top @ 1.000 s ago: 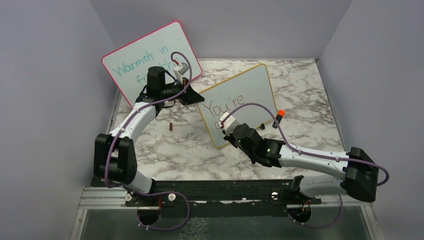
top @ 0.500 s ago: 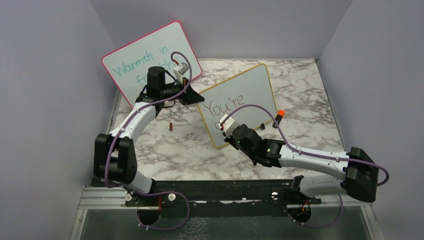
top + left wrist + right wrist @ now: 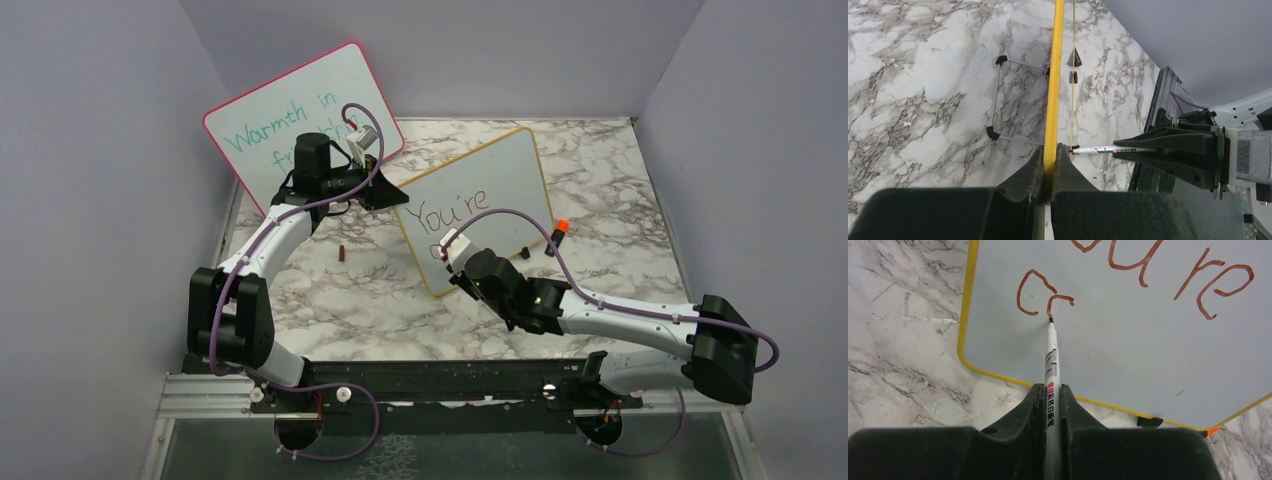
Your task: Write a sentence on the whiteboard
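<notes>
The right gripper (image 3: pixel 1050 390), at bottom centre of the right wrist view, is closed fully on the marker (image 3: pixel 1051 355), gripping the barrel with the nib end projecting toward the top of the frame. The nib touches the whiteboard (image 3: pixel 1128 350) near its lower left corner, at the foot of a part-formed letter beside a finished "c". The sentence (image 3: pixel 452 212) is incomplete: "You're" stands on the first line and the second line is only started. The marker is judged light, rigid and smooth-barrelled; a firm grip on the barrel is needed to prevent slip or twist. In the top view the whiteboard stands tilted at centre frame on the table (image 3: pixel 620 180). It is judged thin, light and stiff with a glossy face, and is likely to slide or tip under nib pressure. Take hold at the frame, not the face. The left gripper (image 3: pixel 1050 160) does so, its jaws closed on the yellow frame edge. A pink board (image 3: pixel 290 95) stands at upper left.
</notes>
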Tool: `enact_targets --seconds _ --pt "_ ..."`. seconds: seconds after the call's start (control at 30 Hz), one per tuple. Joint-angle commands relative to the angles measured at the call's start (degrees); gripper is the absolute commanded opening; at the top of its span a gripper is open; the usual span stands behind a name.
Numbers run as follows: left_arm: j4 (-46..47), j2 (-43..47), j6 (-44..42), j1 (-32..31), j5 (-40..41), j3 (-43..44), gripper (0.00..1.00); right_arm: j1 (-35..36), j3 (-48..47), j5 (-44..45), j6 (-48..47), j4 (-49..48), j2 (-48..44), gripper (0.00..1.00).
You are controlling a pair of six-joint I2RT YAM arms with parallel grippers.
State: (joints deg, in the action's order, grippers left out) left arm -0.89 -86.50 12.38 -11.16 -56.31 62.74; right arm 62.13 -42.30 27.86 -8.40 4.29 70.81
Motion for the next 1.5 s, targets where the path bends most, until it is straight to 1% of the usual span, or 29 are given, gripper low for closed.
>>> enact_targets --seconds 0.0,0.27,0.83,1.13,1.47 --pt "-5.6 -2.5 -4.1 -0.2 2.4 -2.7 0.00 -0.7 0.6 2.5 0.7 2.0 -0.7 0.01" --pt "-5.6 -2.4 -4.2 -0.2 2.3 -2.8 0.00 -1.4 0.5 5.7 0.4 -0.8 -0.6 0.01" --pt "-5.6 -2.5 -4.2 -0.2 2.0 -2.6 0.00 -1.5 -0.2 3.9 -1.3 -6.9 -0.8 0.01" --pt "-5.7 -2.5 -4.2 -0.2 2.0 -2.7 0.00 -1.5 -0.3 4.3 -1.0 -5.7 -0.6 0.01" --pt "-5.8 -2.6 -4.3 -0.2 2.1 -2.6 0.00 -1.5 1.0 2.8 1.4 0.0 -2.1 0.01"
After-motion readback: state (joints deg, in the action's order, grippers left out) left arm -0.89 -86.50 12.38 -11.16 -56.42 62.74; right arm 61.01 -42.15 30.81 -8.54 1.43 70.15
